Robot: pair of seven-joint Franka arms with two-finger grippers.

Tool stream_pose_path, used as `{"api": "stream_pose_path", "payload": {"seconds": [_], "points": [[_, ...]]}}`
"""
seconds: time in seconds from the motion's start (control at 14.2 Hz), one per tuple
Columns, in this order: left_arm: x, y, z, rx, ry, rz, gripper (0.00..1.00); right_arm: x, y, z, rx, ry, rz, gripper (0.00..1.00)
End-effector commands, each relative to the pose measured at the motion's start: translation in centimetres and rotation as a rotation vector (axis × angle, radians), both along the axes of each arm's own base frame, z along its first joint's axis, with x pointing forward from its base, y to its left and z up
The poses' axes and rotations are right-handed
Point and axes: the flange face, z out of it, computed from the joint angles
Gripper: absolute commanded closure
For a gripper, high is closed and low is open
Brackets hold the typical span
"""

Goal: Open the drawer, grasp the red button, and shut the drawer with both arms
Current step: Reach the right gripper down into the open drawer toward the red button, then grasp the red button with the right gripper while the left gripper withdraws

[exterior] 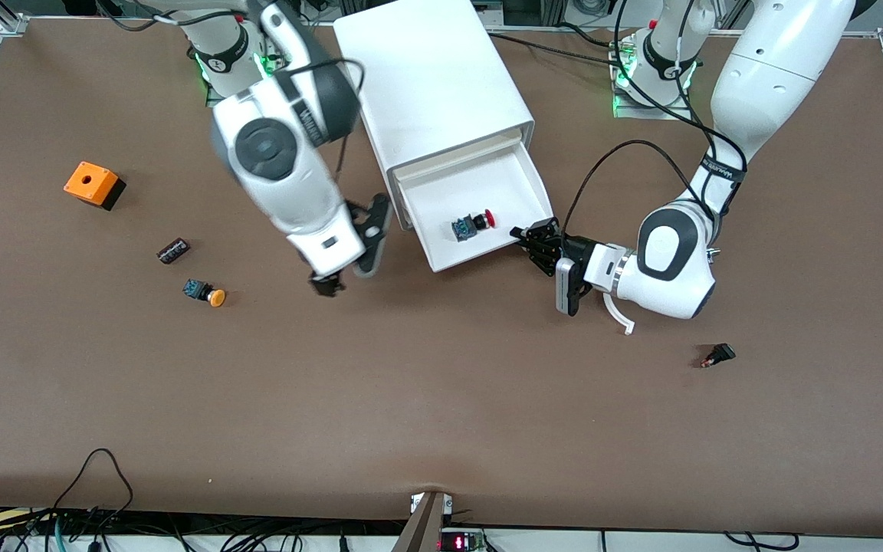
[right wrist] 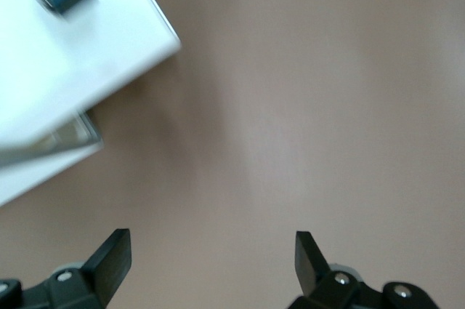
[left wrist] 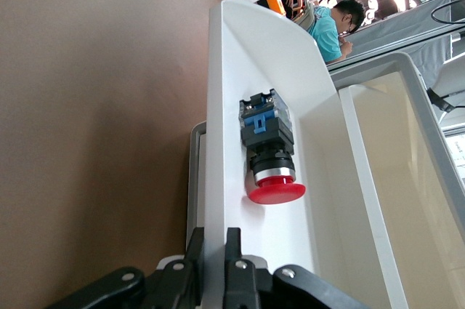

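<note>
The drawer [exterior: 449, 192] is the uppermost one and stands pulled out of the white cabinet [exterior: 434, 84]. The button [exterior: 474, 225], with a red cap and dark body, lies on its side in the drawer, near the front wall. My left gripper [exterior: 526, 234] is shut on the drawer's front wall [left wrist: 225, 105], at the corner toward the left arm's end. In the left wrist view the button [left wrist: 270, 156] lies just past the left gripper [left wrist: 214, 236]. My right gripper [exterior: 349, 257] is open and empty over the bare table beside the drawer, and its wrist view shows it wide open [right wrist: 211, 247].
An orange box [exterior: 93, 184], a small dark part [exterior: 173, 250] and an orange-capped button [exterior: 205, 293] lie toward the right arm's end. A small black part [exterior: 717, 355] lies toward the left arm's end, nearer to the front camera than the left arm.
</note>
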Motion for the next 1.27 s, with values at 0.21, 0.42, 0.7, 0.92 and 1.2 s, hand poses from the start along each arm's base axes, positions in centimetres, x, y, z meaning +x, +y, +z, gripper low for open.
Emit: {"api": "stream_pose_path", "payload": {"seconds": [0.21, 0.42, 0.7, 0.92, 1.2], "points": [[1.9, 0.7, -0.3, 0.029, -0.05, 0.027, 0.0, -3.8, 6.9, -0.6, 0.002, -0.025, 0.13, 0.0], [2.9, 1.8, 1.4, 0.098, -0.054, 0.024, 0.0, -6.1, 9.4, -0.9, -0.008, -0.017, 0.176, 0.0], [5.3, 2.2, 6.5, 0.278, -0.002, -0.042, 0.0, -7.7, 11.3, -3.0, -0.024, 0.005, 0.217, 0.0], [6.1, 2.8, 9.5, 0.38, -0.025, -0.036, 0.0, -9.3, 12.9, -5.3, -0.049, 0.028, 0.271, 0.0], [6.9, 3.6, 14.1, 0.56, -0.064, -0.012, 0.0, -9.7, 13.9, -6.7, -0.053, 0.03, 0.317, 0.0]]}}
